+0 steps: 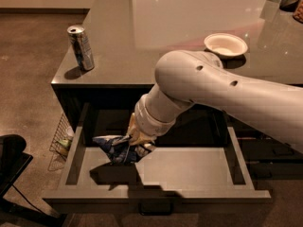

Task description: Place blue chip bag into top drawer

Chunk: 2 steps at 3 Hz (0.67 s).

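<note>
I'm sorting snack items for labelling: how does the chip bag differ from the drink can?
The blue chip bag is crumpled and dark blue; the drink can is a smooth silver-blue cylinder. The bag hangs from the gripper inside the open top drawer; the can stands upright on the countertop. Both are partly blue.
</note>
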Motion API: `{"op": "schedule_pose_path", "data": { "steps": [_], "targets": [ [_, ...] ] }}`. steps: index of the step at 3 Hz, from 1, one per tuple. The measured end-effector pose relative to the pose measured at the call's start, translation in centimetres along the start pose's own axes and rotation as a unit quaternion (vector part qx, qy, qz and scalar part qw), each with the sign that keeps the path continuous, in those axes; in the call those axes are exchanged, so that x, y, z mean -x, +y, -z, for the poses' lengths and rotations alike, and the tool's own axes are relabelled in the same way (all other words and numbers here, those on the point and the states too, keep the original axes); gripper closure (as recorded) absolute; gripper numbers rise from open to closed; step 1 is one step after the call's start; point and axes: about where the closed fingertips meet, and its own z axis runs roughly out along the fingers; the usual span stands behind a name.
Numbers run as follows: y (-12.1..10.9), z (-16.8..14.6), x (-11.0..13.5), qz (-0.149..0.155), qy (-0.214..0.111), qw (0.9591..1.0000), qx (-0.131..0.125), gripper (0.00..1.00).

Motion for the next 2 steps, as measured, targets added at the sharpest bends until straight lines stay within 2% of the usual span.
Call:
{"op": "schedule_pose_path", "data": {
  "steps": [2],
  "targets": [
    [0.07, 0.09, 0.21, 0.003, 0.001, 1.0, 0.0, 0.05]
  ]
}}
